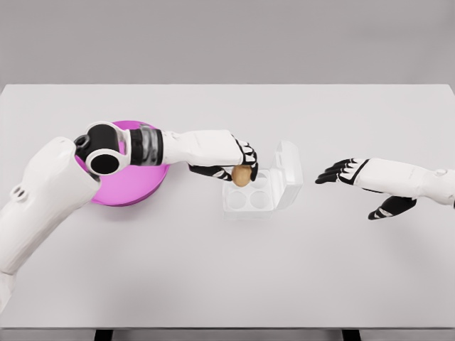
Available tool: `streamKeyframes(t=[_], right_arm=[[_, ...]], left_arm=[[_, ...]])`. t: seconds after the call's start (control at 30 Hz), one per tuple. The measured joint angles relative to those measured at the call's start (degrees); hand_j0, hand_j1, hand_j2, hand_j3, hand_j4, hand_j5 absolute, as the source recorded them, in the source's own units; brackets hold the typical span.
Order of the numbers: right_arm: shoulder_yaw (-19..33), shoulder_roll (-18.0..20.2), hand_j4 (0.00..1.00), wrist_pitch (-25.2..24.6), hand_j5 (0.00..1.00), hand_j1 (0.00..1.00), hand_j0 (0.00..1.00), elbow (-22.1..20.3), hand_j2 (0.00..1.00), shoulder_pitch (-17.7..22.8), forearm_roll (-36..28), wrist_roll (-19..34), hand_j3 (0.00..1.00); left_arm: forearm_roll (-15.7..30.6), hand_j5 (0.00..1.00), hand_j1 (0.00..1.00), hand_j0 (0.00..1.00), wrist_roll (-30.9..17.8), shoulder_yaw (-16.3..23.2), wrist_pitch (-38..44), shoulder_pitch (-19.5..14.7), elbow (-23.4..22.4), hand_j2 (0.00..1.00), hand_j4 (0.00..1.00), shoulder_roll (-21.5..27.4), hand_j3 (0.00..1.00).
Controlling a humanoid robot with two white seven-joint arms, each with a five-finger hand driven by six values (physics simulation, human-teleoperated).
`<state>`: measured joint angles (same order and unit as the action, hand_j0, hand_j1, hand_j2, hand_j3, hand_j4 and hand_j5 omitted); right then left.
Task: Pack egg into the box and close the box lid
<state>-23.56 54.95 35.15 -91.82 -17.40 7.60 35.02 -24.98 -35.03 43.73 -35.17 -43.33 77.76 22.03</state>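
The bench is plain white, with no pattern. The egg is light brown, a tan colour. The egg box is clear and colourless, so the white of the bench shows through it, and its lid is the same. The bowl is bright magenta pink. The left robot hand has a white back and black fingers. The right robot hand has the same white and black colours. Both arms are white, and the left one has black joint parts and a grey band.
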Motion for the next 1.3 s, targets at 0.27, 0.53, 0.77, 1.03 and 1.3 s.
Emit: streamKeyframes(t=[0.27,0.53,0.77,1.03,1.3], right_arm=[[0.0,-0.1,1.00,0.0,1.00,1.00,1.00,0.0,1.00,0.0,0.0,0.0,1.00],[0.0,-0.1,1.00,0.0,1.00,1.00,1.00,0.0,1.00,-0.2,0.0,0.0,1.00],[-0.1,-0.3,1.00,0.0,1.00,1.00,1.00,0.0,1.00,-0.4,0.0,0.0,1.00],[-0.2,-1.2,1.00,0.0,1.00,1.00,1.00,0.0,1.00,-0.7,0.0,0.0,1.00],[-0.2,-1.6,1.00,0.0,1.00,1.00,1.00,-0.9,1.00,-0.8,0.0,0.0,1.00]], left_arm=[[-1.0,0.63,0.63,0.63,0.0,-0.1,0.0,0.2,-1.3,0.63,0.63,-1.3,0.63],[-1.7,0.80,0.80,0.80,0.0,-0.6,0.0,0.2,-1.9,0.80,0.80,-1.8,0.80],[-1.8,0.85,0.85,0.85,0.0,-0.7,0.0,0.2,-1.9,0.85,0.85,-1.8,0.85],[-1.0,1.00,1.00,1.00,0.0,-2.7,0.0,0.2,-1.8,1.00,1.00,-1.4,1.00],[12.0,1.00,1.00,1.00,0.0,-4.4,0.0,-0.6,-0.7,1.00,1.00,6.8,1.00]])
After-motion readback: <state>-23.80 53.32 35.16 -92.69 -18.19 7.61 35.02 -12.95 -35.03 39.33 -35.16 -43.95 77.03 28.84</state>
